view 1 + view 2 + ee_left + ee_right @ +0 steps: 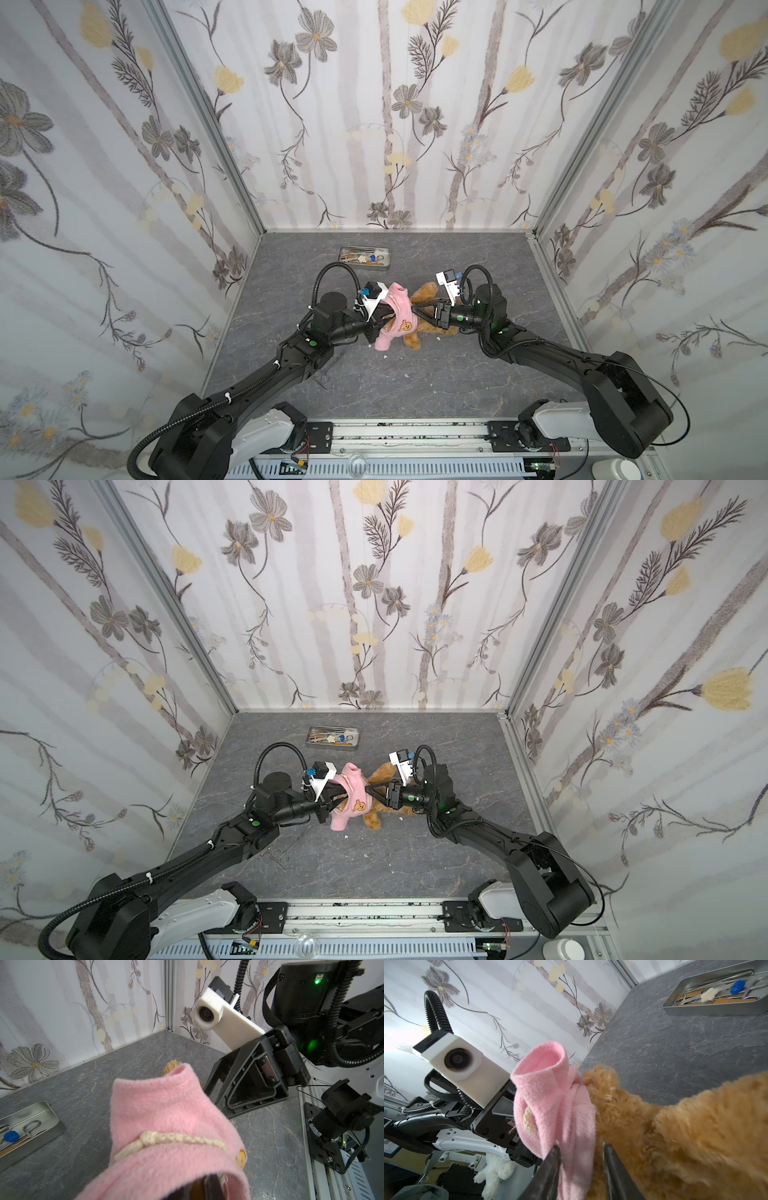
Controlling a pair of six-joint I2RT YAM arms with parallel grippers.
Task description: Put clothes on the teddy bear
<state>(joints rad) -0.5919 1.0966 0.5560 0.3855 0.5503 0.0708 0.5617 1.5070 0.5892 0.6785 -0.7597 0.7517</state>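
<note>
Grips the bear's fur through the shirt's (394, 322) opening with the left gripper (380, 323), clamped tight and half buried in pink fleece. Straddles a bunched fold opposite with the right gripper (581, 1146), narrowly parted, not clearly pinching. Shows the bear (424, 293) held up off the table (415, 386) between the grippers, partly swallowed by the shirt; hard to tell by which end. Risks losing that fold by pulling before closing the right. Risks dragging the whole bear along rather than sliding fleece over fur, with the body held only by the left gripper. May also nip fur with fabric and stall. Leaves the tray (716, 1011) well apart, near the far wall.
</note>
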